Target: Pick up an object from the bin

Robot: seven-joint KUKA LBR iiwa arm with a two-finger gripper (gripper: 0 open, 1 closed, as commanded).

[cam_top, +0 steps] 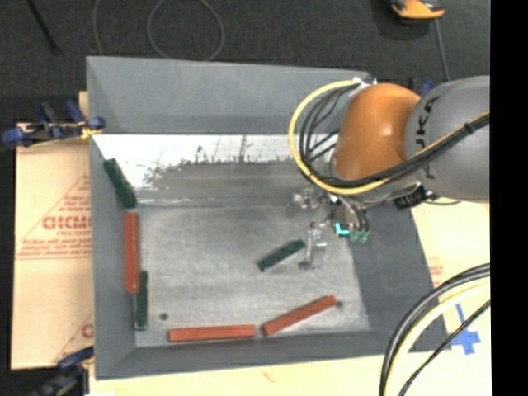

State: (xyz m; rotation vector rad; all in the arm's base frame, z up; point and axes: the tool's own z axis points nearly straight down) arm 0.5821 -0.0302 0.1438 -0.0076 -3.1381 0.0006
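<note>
Camera view puts your pincer [311, 256] low in the grey bin [206, 97], a little right of the middle of its floor. It sits at the right-hand end of a short dark green stick [280, 256], which lies aslant on bare metal with nothing else close to it. From this angle you cannot tell how far the pincer is open, nor whether it touches the stick, and nothing can be seen in its grip.

The other pieces are well apart from it. Two red sticks lie along the near wall, one flat [212, 333] and one tilted [299, 315] with its higher end towards the arm. Against the left wall there is a long red stick [130, 252], with a dark green stick above it [120, 182] and another below it [141, 299].

I judge the step in hand to be the approach and descent onto the lone green stick, with the grasp not yet made. Next, you need the pincer set across the stick's narrow width, not along its length, and moved in from the end towards its middle. Then lower it to the floor and close it before any lift. Gripped only at the tip, the stick would likely swing or slip out.
</note>
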